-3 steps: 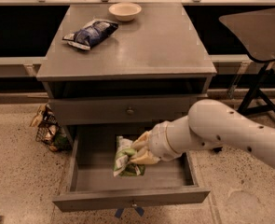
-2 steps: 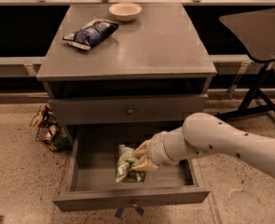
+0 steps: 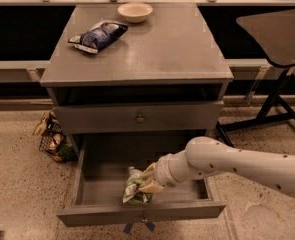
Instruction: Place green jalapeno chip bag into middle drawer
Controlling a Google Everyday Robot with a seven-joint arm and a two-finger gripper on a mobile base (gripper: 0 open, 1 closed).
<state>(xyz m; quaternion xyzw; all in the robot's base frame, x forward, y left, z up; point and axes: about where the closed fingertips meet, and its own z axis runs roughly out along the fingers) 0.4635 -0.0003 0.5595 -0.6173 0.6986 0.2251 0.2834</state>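
We cannot read print on the green jalapeno chip bag [image 3: 135,193]. The outstretched arm's gripper [image 3: 148,180] pinches it inside the middle drawer [image 3: 187,211].

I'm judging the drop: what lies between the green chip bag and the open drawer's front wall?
Nothing shows in the camera view: the bag, beside the gripper inside the drawer, appears against its front wall.

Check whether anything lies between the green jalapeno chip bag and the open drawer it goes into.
Nothing visible does. The gripper holds the green jalapeno chip bag already inside the open middle drawer, near its front wall. The dark blue chip bag and the bowl sit up on the cabinet top, well clear.
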